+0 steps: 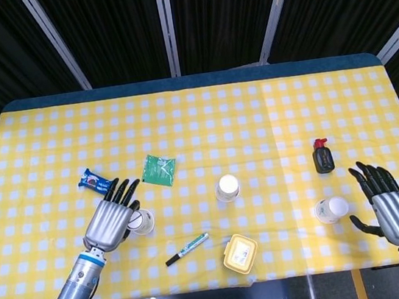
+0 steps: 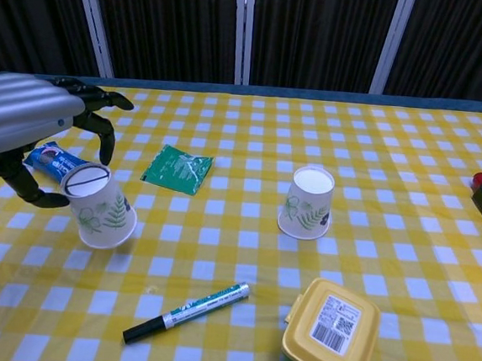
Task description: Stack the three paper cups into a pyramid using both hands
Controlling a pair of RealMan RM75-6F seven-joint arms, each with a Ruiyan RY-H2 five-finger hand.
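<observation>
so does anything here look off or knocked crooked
Yes: the left cup, at the left hand, is tilted in the chest view, leaning toward the hand rather than sitting flat. The middle cup stands level, upside down on the tablecloth. The right cup is hard to judge from above. Nothing looks spilled or damaged.

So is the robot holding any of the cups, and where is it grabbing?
The left hand grips one tilted paper cup by its side wall, near the upturned base. The right hand is open beside another cup, holding nothing.
</observation>
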